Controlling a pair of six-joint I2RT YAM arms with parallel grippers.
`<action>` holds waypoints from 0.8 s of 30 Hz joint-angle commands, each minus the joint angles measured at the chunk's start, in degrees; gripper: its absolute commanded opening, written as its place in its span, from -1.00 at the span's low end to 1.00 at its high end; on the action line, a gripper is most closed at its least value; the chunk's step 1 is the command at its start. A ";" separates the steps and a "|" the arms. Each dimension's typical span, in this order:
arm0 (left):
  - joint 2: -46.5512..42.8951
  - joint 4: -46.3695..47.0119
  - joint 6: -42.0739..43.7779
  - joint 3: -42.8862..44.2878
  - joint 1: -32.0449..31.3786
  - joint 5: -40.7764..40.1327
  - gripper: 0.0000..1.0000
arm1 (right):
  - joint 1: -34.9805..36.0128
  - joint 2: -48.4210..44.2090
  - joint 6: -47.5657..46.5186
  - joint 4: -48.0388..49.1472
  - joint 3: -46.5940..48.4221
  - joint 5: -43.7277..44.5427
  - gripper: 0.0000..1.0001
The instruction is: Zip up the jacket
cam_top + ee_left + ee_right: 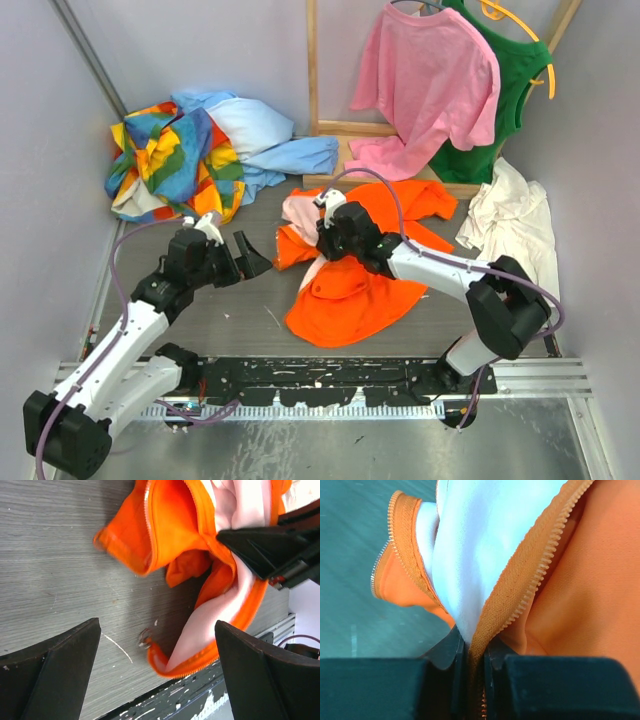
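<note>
The orange jacket [350,285] lies crumpled on the table's middle, its pale lining [300,208] showing at the upper left. My right gripper [328,243] is shut on the jacket's zipper edge [520,600], pinching the tape between both fingers, with white lining beside it. My left gripper [250,256] is open and empty, just left of the jacket. In the left wrist view the jacket [175,525] hangs open with the lining [220,615] and a metal zipper piece [145,638] at the end of the lower zipper edge, near the table surface, between my fingers [60,675].
A multicoloured patchwork garment [170,160] and a light blue garment [270,145] lie at the back left. A pink T-shirt [425,85] and a green top [510,90] hang at the back. A white garment [515,220] lies at the right.
</note>
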 commanded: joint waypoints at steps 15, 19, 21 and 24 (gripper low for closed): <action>17.08 20.76 -7.09 -1.58 -3.62 -1.21 0.96 | 1.11 -7.14 6.31 4.03 -8.41 -4.20 0.05; 22.13 24.63 -8.06 -0.24 -4.03 -1.28 0.89 | 1.11 -9.14 6.76 3.47 -8.85 -2.89 0.12; 24.30 25.86 -8.04 0.84 -4.38 -1.76 0.84 | 1.11 -9.79 7.30 3.34 -8.50 -2.69 0.14; 28.67 27.65 -8.06 2.52 -5.00 -1.56 0.77 | 1.08 -10.38 7.72 3.76 -8.53 -2.58 0.17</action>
